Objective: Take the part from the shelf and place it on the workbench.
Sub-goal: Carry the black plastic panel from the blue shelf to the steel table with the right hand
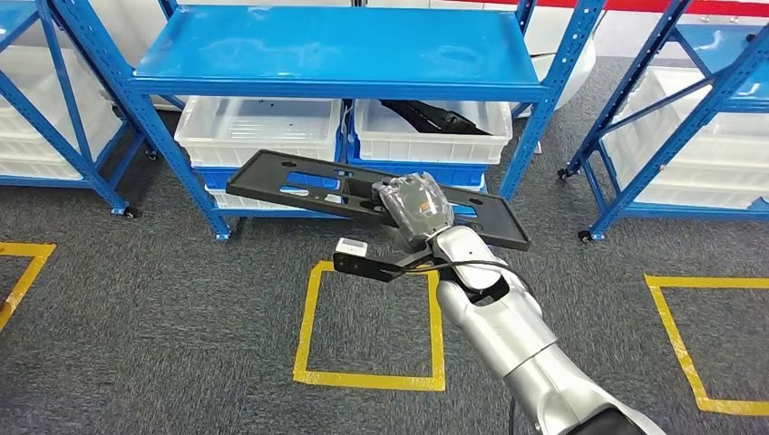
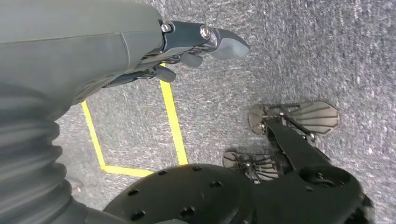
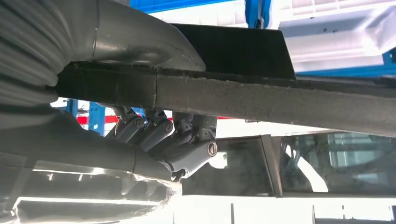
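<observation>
Over grey carpet (image 1: 181, 335) w/ yellow squares, right robot hand (image 1: 415, 207) grips black part (image 1: 299, 177); left robot hand (image 2: 196, 44) prob. empty.

Floor: grey speckled carpet (image 1: 163, 317), marked with yellow tape squares (image 1: 370, 322).
Furniture: blue metal shelving racks (image 1: 340, 45); white plastic bins (image 1: 258, 127) are stored beneath.

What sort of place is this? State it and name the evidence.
Likely a factory or warehouse storage area: blue steel shelving on castors, white plastic bins on the low shelf, and yellow tape squares marking spots on the grey carpet.
</observation>
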Controlling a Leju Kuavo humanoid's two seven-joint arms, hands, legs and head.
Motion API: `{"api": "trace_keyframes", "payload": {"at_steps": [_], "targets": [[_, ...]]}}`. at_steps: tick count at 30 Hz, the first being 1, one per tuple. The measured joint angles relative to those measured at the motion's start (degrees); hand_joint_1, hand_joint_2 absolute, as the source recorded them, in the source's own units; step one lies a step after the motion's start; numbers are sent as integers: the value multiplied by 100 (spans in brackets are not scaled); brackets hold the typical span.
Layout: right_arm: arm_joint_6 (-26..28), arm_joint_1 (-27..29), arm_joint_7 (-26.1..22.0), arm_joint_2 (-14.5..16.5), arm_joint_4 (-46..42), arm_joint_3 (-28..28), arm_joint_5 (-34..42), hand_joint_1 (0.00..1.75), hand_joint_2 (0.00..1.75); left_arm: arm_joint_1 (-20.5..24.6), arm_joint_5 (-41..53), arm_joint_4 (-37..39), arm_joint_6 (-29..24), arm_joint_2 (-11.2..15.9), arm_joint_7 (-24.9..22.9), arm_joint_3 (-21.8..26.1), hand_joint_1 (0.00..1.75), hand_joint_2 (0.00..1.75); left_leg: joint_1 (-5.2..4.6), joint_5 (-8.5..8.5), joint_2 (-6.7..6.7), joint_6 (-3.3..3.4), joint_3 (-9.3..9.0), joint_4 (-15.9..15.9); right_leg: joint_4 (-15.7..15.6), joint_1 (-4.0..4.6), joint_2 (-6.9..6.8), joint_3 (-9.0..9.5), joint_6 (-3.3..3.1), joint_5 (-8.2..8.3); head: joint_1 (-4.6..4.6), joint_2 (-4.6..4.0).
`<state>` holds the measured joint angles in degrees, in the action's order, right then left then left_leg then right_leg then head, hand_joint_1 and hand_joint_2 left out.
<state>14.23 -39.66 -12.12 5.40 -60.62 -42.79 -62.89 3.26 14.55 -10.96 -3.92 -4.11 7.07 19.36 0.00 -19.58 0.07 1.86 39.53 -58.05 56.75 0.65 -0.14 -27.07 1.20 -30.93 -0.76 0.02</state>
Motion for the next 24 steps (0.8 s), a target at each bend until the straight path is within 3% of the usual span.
{"api": "trace_keyframes", "payload": {"at_steps": [2, 3, 4, 6, 7, 8, 9, 10, 11, 13, 15, 17, 18, 20, 22, 23, 24], "targets": [[-1, 3, 11, 6, -5, 4, -22, 175, 175, -6, 8, 0, 2, -1, 4, 2, 0, 175, 23, 39, -8, -75, 31, 33, -42, -42, 0, -89, -94, 128, 2, 0], [-2, 4, 16, 11, -9, 5, -33, 175, 175, -9, 13, 0, 3, 1, 11, 3, 0, 175, 35, -93, -16, -112, 69, -28, -63, -74, -8, -121, -164, 207, -5, 0], [-5, 10, 20, 16, -14, 6, -44, 175, 175, -11, 19, 0, 7, 4, 20, 4, 0, 175, 46, -337, -23, -148, 122, -192, -85, -115, -17, -166, -218, 296, -7, 0], [-14, 20, 25, 25, -24, 7, -57, 175, 175, 2, 29, -1, 11, 9, 37, 7, 0, 175, 74, -967, -25, -216, 261, -845, -81, -135, -26, -321, -268, 455, -14, 0], [-18, 31, 25, 25, -27, 8, -61, 175, 175, 10, 31, -2, 13, 12, 41, 7, 0, 175, 90, -1157, -25, -253, 311, -1226, -72, -137, -27, -420, -258, 531, -13, 0], [-23, 42, 26, 22, -28, 8, -63, 175, 175, 17, 32, -2, 13, 16, 45, 8, 0, 175, 110, -1204, -25, -287, 315, -1523, -58, -143, -29, -522, -241, 602, -12, 0], [-27, 56, 26, 16, -29, 8, -65, 175, 175, 20, 34, -2, 13, 19, 48, 8, 0, 175, 135, -1113, -24, -320, 244, -1657, -36, -154, -30, -626, -214, 665, -14, 0], [-31, 70, 26, 9, -31, 9, -69, 175, 175, 21, 38, -3, 14, 25, 49, 9, 0, 175, 164, -947, -24, -352, 79, -1599, -3, -171, -31, -727, -181, 718, -13, 0], [-33, 78, 26, 2, -35, 11, -74, 175, 175, 21, 43, -4, 14, 30, 50, 10, 0, 175, 195, -799, -24, -386, -164, -1364, 43, -189, -31, -819, -146, 760, -14, 0], [-29, 84, 27, -6, -59, 26, -86, 175, 175, 23, 57, -7, 22, 34, 50, 10, 0, 175, 206, -861, -48, -429, -730, -613, 154, -192, -27, -985, -62, 827, -23, 0], [-24, 83, 29, -9, -88, 43, -96, 175, 175, 24, 74, -9, 32, 31, 52, 9, 0, 175, 162, -1060, -76, -370, -982, -160, 205, -166, -26, -1071, 41, 917, -26, 0], [-22, 98, 31, -21, -101, 50, -108, 175, 175, 24, 88, -9, 35, 23, 54, 8, 0, 175, 126, -987, -56, -204, -917, -108, 186, -150, -28, -1112, 144, 1010, -22, 0], [-21, 109, 33, -30, -104, 52, -115, 175, 175, 27, 93, -9, 38, 16, 55, 8, 0, 175, 113, -914, -40, -108, -859, -96, 233, -151, -24, -1173, 155, 946, -25, 0], [-21, 138, 46, -54, -115, 59, -129, 175, 175, 31, 103, -8, 44, 7, 56, 7, 0, 175, 110, -753, -1, 44, -702, -72, 642, -163, -16, -1359, 95, 521, -5, 0], [-23, 168, 63, -72, -133, 75, -143, 175, 175, 34, 122, -8, 48, 10, 61, 8, 0, 175, 87, -592, 13, 94, -499, -74, 1401, -168, -11, -1535, 54, 17, 16, 0], [-24, 183, 69, -80, -140, 85, -146, 175, 175, 35, 134, -8, 49, 10, 66, 9, 0, 175, 76, -507, 19, 98, -393, -76, 1739, -166, -9, -1556, 84, -82, 18, 0], [-24, 194, 72, -88, -145, 93, -149, 175, 175, 36, 144, -8, 50, 10, 70, 9, 0, 175, 65, -422, 25, 96, -288, -78, 1936, -162, -7, -1506, 139, -51, 16, 0]]}}
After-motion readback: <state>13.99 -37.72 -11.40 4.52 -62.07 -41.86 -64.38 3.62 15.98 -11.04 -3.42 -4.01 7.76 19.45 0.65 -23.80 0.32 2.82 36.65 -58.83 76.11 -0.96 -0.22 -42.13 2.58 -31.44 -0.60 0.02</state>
